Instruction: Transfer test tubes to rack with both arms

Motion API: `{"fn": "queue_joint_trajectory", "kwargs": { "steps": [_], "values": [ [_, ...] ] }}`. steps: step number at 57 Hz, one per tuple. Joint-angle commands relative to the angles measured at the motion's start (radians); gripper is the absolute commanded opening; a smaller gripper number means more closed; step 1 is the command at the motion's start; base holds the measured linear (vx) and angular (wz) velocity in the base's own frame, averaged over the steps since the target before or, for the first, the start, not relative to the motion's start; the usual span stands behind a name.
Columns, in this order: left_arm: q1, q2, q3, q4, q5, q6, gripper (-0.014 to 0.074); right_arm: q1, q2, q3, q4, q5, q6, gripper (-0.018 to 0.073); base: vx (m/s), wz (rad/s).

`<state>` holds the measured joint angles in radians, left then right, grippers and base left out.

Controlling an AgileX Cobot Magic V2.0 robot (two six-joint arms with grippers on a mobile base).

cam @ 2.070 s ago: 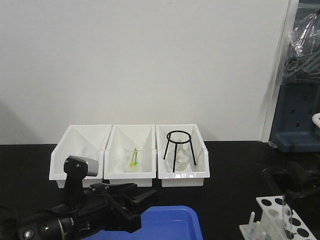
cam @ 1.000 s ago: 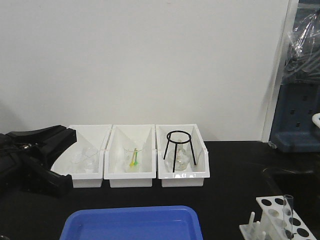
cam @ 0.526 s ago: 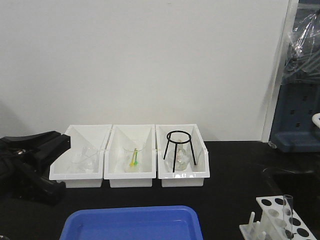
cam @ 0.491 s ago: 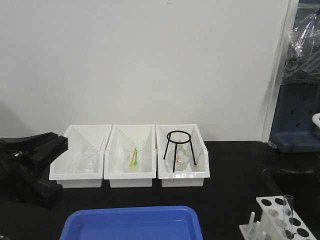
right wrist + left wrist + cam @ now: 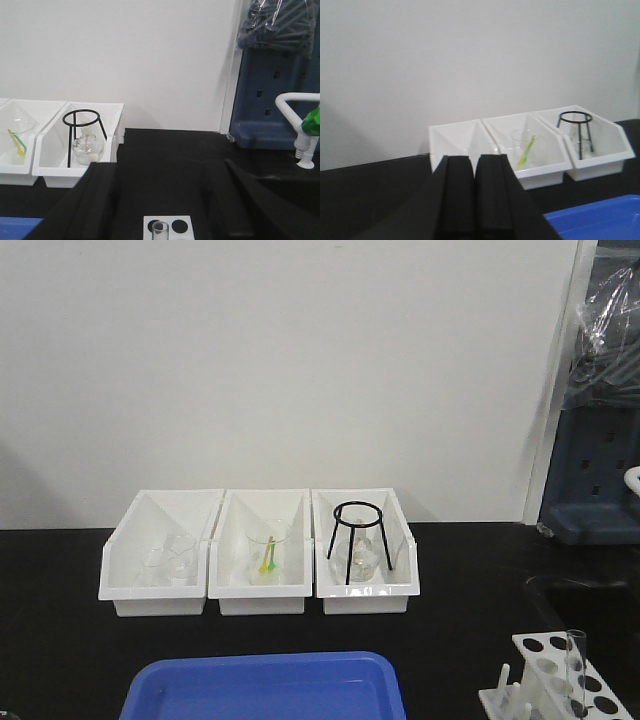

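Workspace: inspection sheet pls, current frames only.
Surface: black table.
Job's things: rack at front right, one test tube upright in it.
Clutter: three white bins with glassware, black tripod stand in the rightmost; blue tray in front.
Grippers: left gripper shut, empty; right gripper open in front of the rack.
Cables: nothing seen.
Surroundings: white wall; blue pegboard, white tap.

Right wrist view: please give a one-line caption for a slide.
Open right end effector facing the rack holding one test tube; white bins behind.
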<state>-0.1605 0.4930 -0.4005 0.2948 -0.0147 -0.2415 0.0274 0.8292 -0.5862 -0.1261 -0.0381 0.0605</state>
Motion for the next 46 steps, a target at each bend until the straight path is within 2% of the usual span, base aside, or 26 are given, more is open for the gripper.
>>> {"fn": "queue_joint_trajectory", "kwargs": {
  "steps": [1, 8, 18, 24, 27, 46],
  "values": [
    [0.076, -0.104, 0.047, -0.014, -0.058, 0.000, -0.0004, -0.007, -0.009, -0.035, -0.007, -0.081, -0.008, 0.0435, 0.00, 0.00],
    [0.161, -0.231, 0.156, -0.076, -0.034, 0.000, -0.0004, -0.007, -0.009, -0.035, -0.007, -0.081, -0.008, 0.0435, 0.00, 0.00],
    [0.236, -0.398, 0.319, -0.145, -0.052, 0.000, -0.0004, -0.007, -0.009, -0.035, -0.007, -0.081, -0.008, 0.0435, 0.00, 0.00],
    [0.244, -0.490, 0.408, -0.153, -0.069, 0.000, -0.0004, -0.007, -0.009, -0.035, -0.007, -0.081, -0.008, 0.0435, 0.00, 0.00],
    [0.241, -0.529, 0.402, -0.158, 0.015, 0.000, -0.0004, -0.007, -0.009, -0.035, -0.007, -0.081, -0.008, 0.0435, 0.00, 0.00],
    [0.241, -0.517, 0.402, -0.168, 0.034, 0.000, -0.0004, -0.007, -0.009, -0.035, -0.007, -0.074, -0.008, 0.0435, 0.00, 0.00]
  ]
}}
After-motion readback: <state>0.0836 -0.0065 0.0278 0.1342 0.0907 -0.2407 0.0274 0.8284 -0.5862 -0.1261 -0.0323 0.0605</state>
